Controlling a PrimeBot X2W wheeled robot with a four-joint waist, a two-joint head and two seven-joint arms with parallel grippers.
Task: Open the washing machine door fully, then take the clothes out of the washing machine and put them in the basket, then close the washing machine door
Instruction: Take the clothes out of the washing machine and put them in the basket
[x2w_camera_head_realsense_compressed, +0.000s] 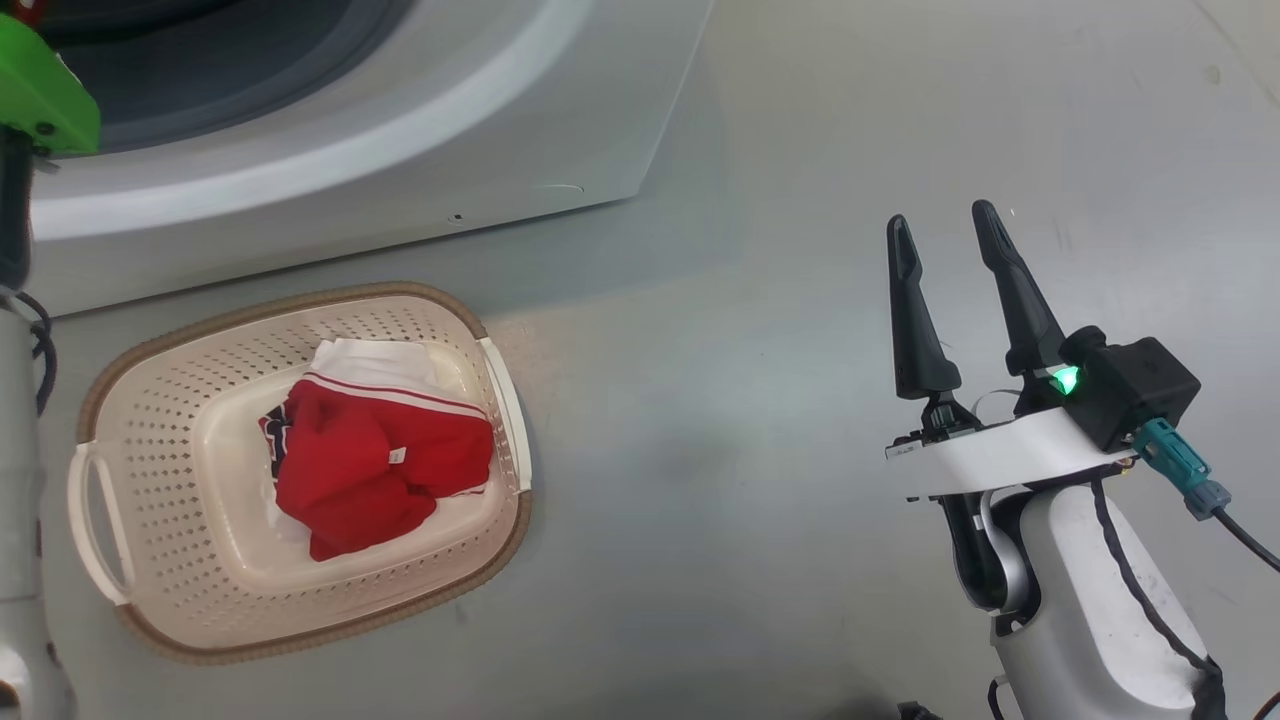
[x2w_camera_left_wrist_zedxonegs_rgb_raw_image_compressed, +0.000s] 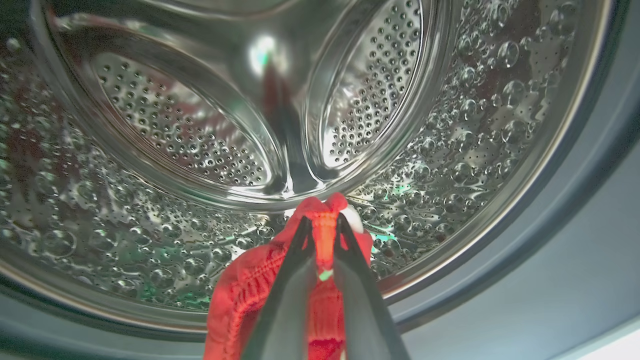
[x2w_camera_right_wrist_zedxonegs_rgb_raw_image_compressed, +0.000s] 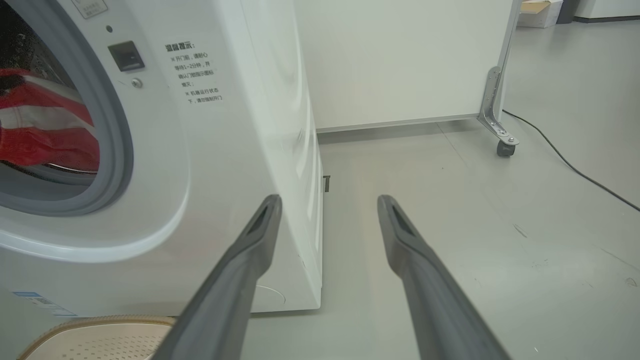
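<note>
My left gripper (x2w_camera_left_wrist_zedxonegs_rgb_raw_image_compressed: 324, 224) is inside the washing machine's steel drum (x2w_camera_left_wrist_zedxonegs_rgb_raw_image_compressed: 200, 130), shut on a red garment (x2w_camera_left_wrist_zedxonegs_rgb_raw_image_compressed: 240, 295) that hangs from its fingertips. The white washing machine (x2w_camera_head_realsense_compressed: 350, 170) stands at the top left of the head view, and its grey gasket (x2w_camera_right_wrist_zedxonegs_rgb_raw_image_compressed: 112, 150) rings the opening with red and white clothes (x2w_camera_right_wrist_zedxonegs_rgb_raw_image_compressed: 40, 125) showing inside. On the floor before it sits the cream basket (x2w_camera_head_realsense_compressed: 150, 480), holding red clothes (x2w_camera_head_realsense_compressed: 370, 470) and a bit of white cloth. My right gripper (x2w_camera_head_realsense_compressed: 945, 230) hovers open and empty over the floor to the right. The door is out of view.
A white partition panel on a castor (x2w_camera_right_wrist_zedxonegs_rgb_raw_image_compressed: 505, 147) stands behind the machine's right side, with a black cable (x2w_camera_right_wrist_zedxonegs_rgb_raw_image_compressed: 575, 170) running across the grey floor. My left arm's pale forearm (x2w_camera_head_realsense_compressed: 15, 500) runs up the left edge past a green part (x2w_camera_head_realsense_compressed: 40, 90).
</note>
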